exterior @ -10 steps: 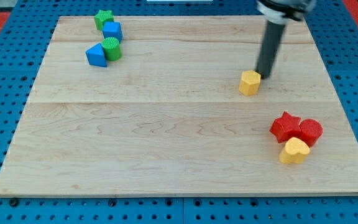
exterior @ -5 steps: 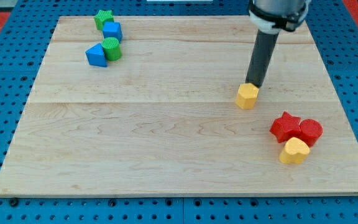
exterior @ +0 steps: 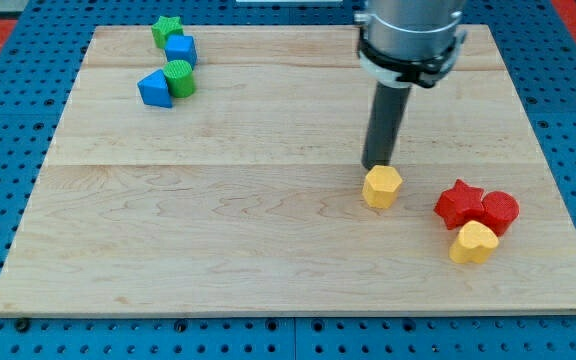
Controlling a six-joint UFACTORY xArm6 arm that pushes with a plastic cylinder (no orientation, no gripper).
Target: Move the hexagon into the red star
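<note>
— Where is your tip right now?

— My tip sits on the wooden board, just at the far edge of the yellow hexagon — touching it or all but touching, I cannot tell which from here. The rod rises straight up from there toward the view's top.

— Open or closed?

— Neither applies; I carry a plain dark rod, with nothing to part or clamp. It holds nothing, it only rests against that block's far side.

— And the hexagon itself?

— Right of the board's middle, lying flat. The red star is to its right and a little nearer, apart from it with bare wood between them.

— What keeps the star company?

— A red cylinder presses against the star's right side, and a yellow heart lies just near of both, touching them.

— Anything else on the board?

— A cluster at the far left corner, well apart from my tip: a green star farthest back, a blue cube just near of it, then a green cylinder with a blue triangular block tight against its left. The board lies on a blue perforated table.
</note>
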